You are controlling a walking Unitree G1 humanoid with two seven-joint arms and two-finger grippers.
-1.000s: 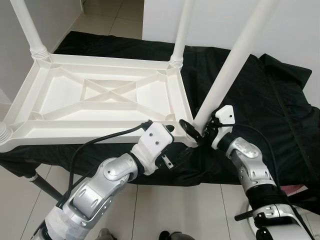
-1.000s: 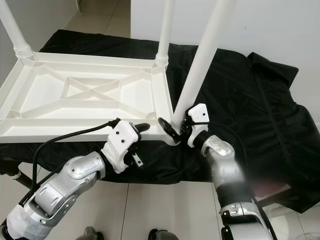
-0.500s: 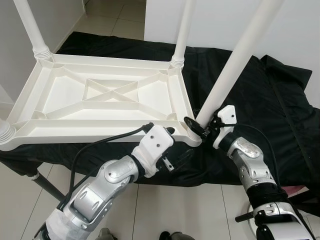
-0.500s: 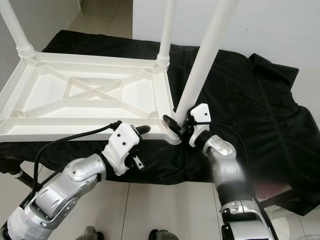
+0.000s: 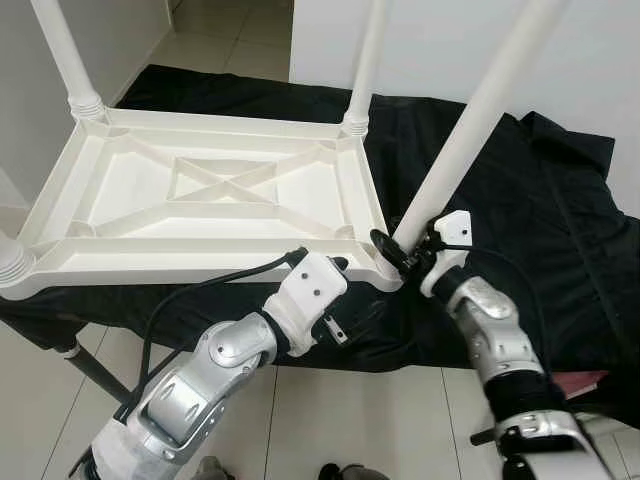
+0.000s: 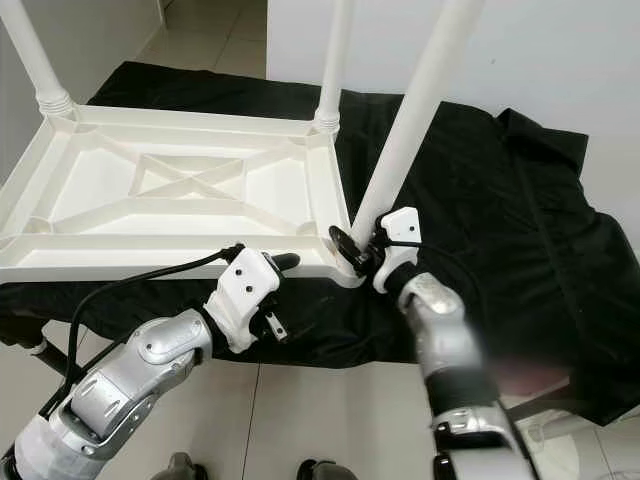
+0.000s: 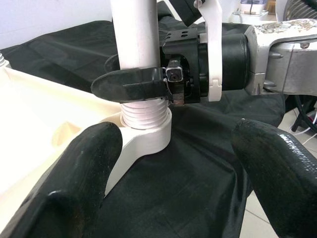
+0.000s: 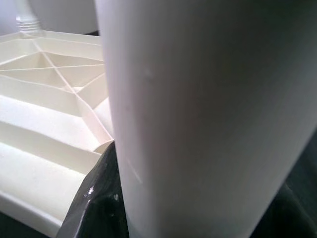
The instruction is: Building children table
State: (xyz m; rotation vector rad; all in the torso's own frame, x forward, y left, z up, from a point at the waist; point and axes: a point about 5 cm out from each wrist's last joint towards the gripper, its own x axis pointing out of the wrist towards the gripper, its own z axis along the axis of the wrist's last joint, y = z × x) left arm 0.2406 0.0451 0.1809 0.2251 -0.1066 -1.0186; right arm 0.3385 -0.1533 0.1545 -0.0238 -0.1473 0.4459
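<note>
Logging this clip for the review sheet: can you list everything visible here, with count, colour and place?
Table top: 1, white, upside down on the black cloth, ribbed underside up.
Fitted legs: 3 seen, white, upright in the two far corner sockets and the near left corner.
Fourth leg: 1, white, tilted, threaded end at the near right corner socket.
Black cloth: 1, black, draped under the table top and spreading right.
Floor: light tiles, below and beyond the cloth.
Wall: white, behind.
Left claw: 1, black fingers, open, beside the near right corner socket.
Right claw: 1, black fingers, shut on the fourth leg just above its thread.
</note>
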